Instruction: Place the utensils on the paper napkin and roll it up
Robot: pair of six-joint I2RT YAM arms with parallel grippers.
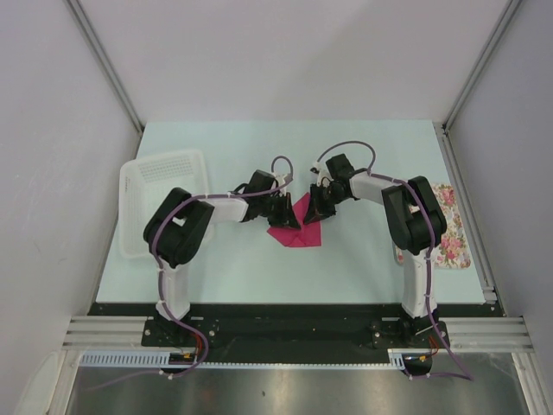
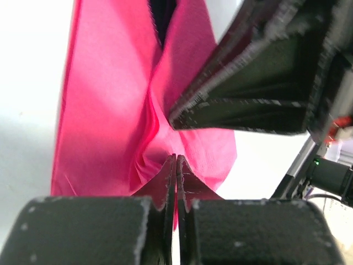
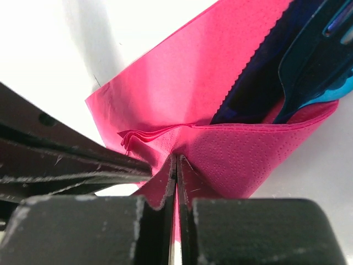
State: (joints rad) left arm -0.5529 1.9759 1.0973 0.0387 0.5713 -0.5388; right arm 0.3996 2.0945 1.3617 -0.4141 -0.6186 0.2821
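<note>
Overhead and wrist views. The paper napkin (image 1: 296,230) lies partly folded at the middle of the table (image 1: 363,259), directly under my two grippers. One corner points toward my bases and a flap rises on the far side. Bare tabletop surrounds it on the near and far sides. The white basket (image 1: 160,186) at the left edge and the floral tray (image 1: 454,233) at the right edge stand well apart from it. In the right wrist view the napkin's serrated edge crosses over the utensils (image 3: 309,72) — dark blue pieces tucked inside the fold, their ends showing at the open side. My left gripper (image 2: 176,165) has its jaws pressed together on a pinch of pink paper, which creases upward from the fingertips. My right gripper (image 3: 176,163) is likewise clamped on a gathered fold of the napkin, several layers bunching just beside its tips. Both arms bend with elbows out toward the sides and forearms turned inward — the wrists meet over the napkin, the grippers just beside each other and angled down.
</note>
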